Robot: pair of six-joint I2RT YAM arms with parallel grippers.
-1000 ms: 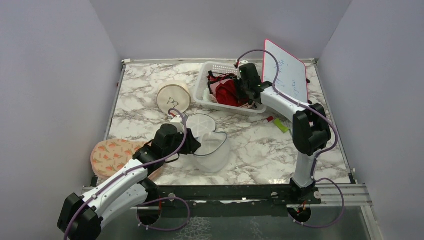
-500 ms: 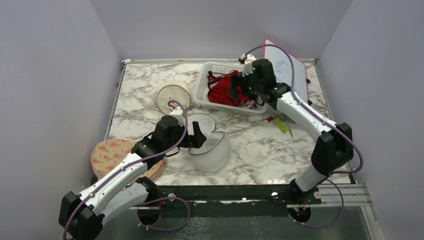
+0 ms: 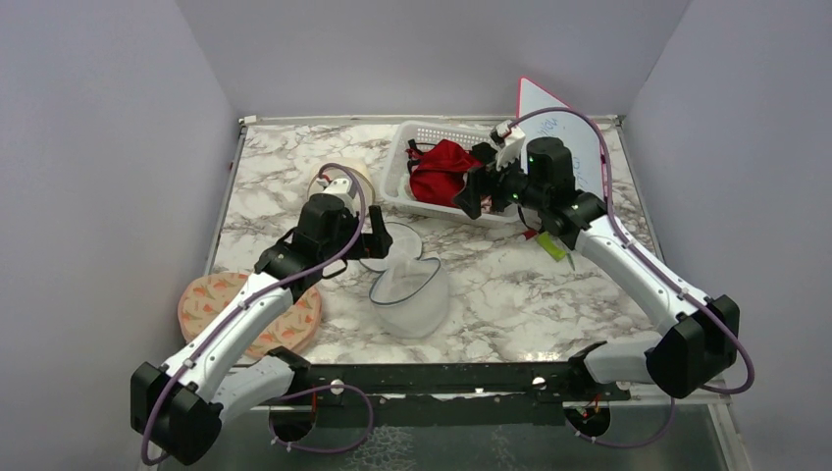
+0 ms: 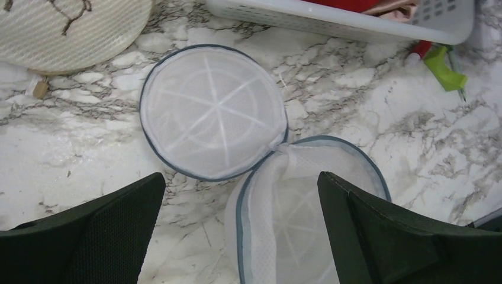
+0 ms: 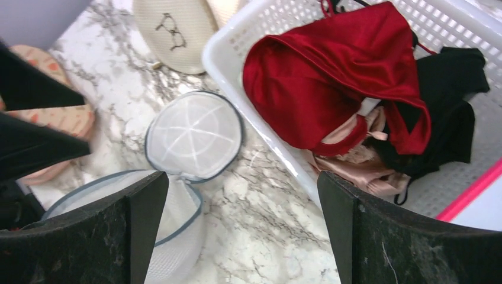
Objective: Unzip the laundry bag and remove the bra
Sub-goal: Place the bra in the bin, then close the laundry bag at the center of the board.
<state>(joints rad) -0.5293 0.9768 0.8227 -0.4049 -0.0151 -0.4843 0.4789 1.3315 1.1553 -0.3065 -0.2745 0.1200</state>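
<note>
The laundry bag (image 3: 412, 294) stands unzipped on the marble table, a white mesh drum with a grey-blue rim (image 4: 308, 201). Its round lid (image 4: 213, 112) is flipped back and lies flat beside it. Nothing shows inside the bag. The red bra (image 5: 337, 77) lies in the white basket (image 5: 237, 41) at the back (image 3: 442, 167). My left gripper (image 4: 241, 177) hovers open over the join of lid and bag, holding nothing (image 3: 383, 238). Open and empty too, my right gripper (image 5: 243, 177) hangs above the table just in front of the basket (image 3: 474, 186).
Black and peach garments (image 5: 438, 118) share the basket. A cream round case with a black drawing (image 3: 340, 186) sits behind the left arm. A peach patterned pouch (image 3: 221, 304) lies front left. A red-edged whiteboard (image 3: 564, 128) leans at the back right, a green marker (image 3: 551, 245) near it.
Both grippers opened. The right one let go of the red bra in the basket and drew back. The left one released the bag and rose, leaving the lid flat.
</note>
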